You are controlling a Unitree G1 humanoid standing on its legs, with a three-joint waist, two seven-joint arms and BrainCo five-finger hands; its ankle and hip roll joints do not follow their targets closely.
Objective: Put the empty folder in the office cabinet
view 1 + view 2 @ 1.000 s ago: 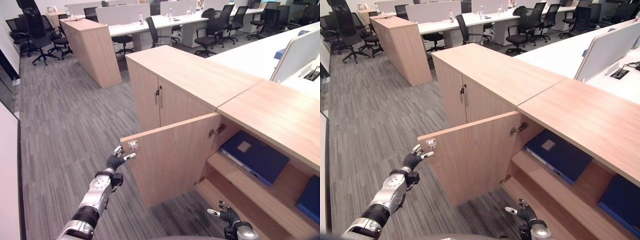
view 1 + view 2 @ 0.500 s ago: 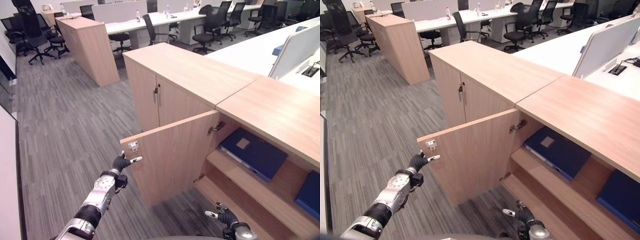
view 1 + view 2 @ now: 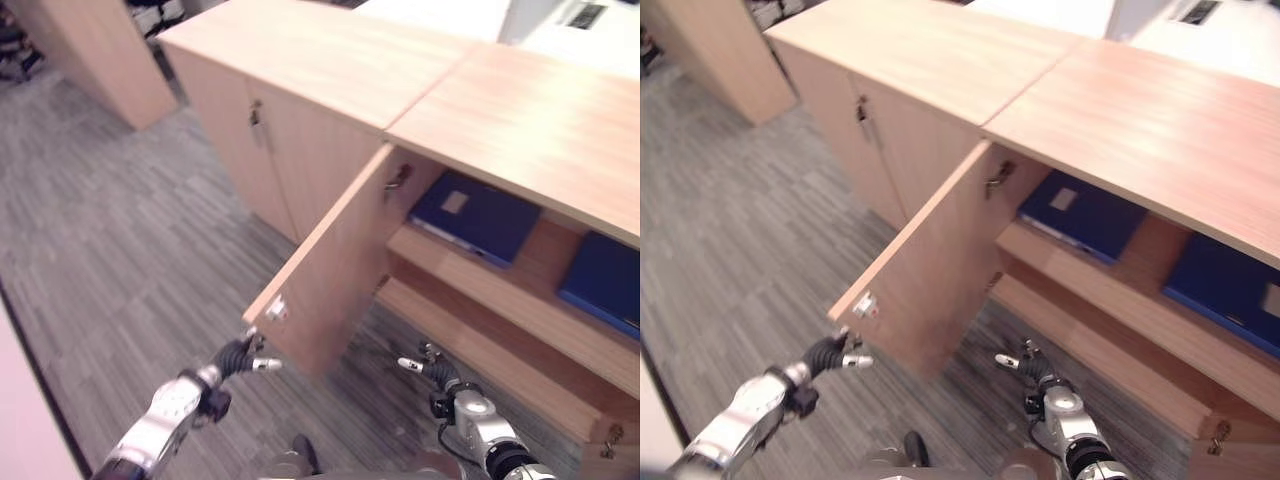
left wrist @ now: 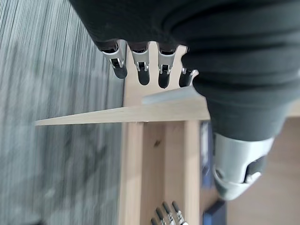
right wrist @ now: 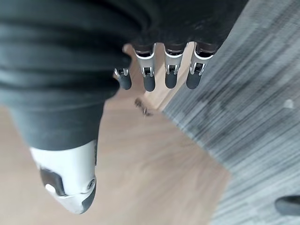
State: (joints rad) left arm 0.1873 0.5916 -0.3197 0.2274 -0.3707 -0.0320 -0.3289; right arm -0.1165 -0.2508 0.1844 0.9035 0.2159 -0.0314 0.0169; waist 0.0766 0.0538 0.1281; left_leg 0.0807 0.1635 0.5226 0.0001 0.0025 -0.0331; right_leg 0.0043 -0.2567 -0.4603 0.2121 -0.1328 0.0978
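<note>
we logged the left hand (image 3: 240,355) with fingers straight and relaxed, holding nothing, just beside the upper free corner of the open cabinet door (image 3: 335,270), whose edge showed past its fingertips (image 4: 141,78) in the left wrist view. we logged the right hand (image 3: 432,368) likewise loose-fingered and empty, low above the grey carpet (image 3: 120,250) in front of the office cabinet (image 3: 500,120), below its bottom shelf. we recorded a blue folder (image 3: 472,216) lying on the upper shelf, well above the right hand, and a second blue folder (image 3: 603,282) beside it further to the right, neither touched by a hand.
</note>
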